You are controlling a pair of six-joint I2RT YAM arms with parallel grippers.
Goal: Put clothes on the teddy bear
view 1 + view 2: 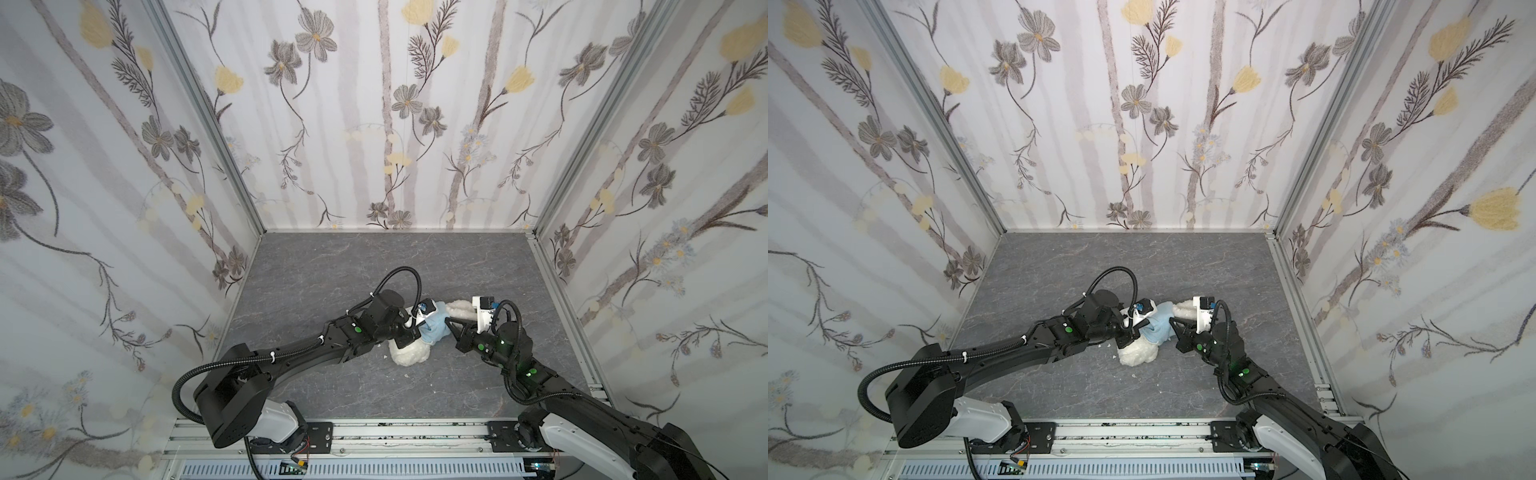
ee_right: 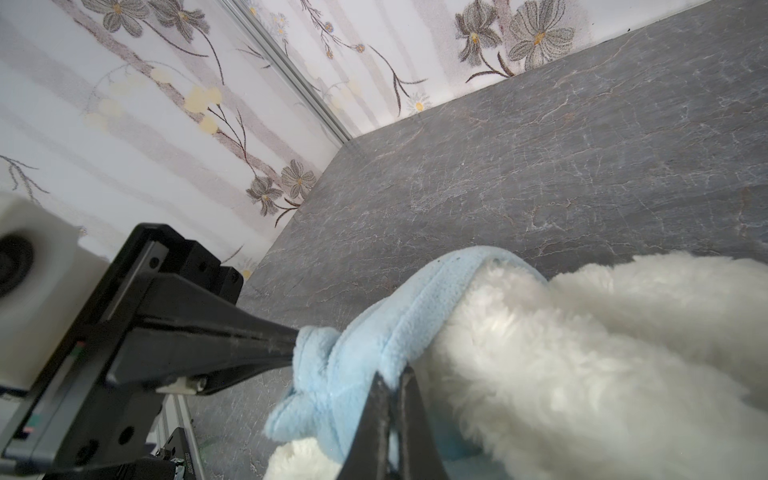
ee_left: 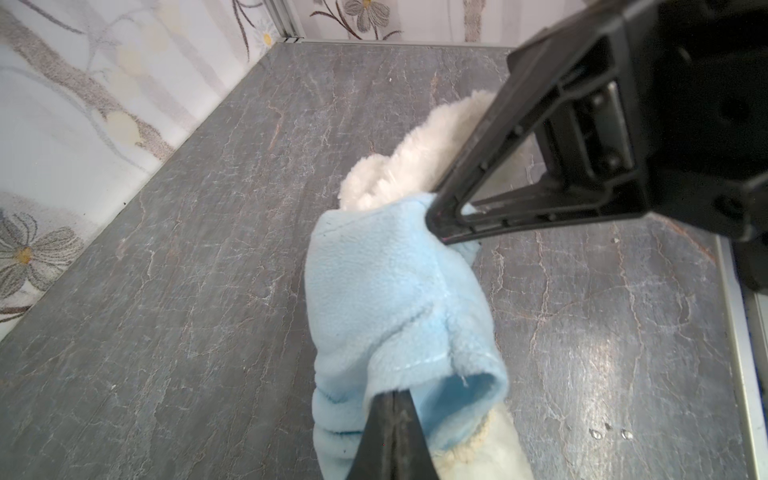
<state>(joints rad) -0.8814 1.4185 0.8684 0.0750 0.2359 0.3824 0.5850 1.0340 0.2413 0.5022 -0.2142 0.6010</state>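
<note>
Near the middle of the table (image 1: 316, 266), your teddy bear (image 1: 409, 355) lies between both arms, with the light-blue hoodie (image 1: 434, 330) bunched around part of its white body. Your left hand (image 3: 392, 395) is pinched tight on a folded open edge of the hoodie. Your right hand (image 2: 390, 384) is clamped on another hoodie edge, right against the fur.

No text, label, brand or number can be read in any view. A tiny line of print on a black part (image 2: 186, 460) in the right wrist view is too small to make out.
</note>
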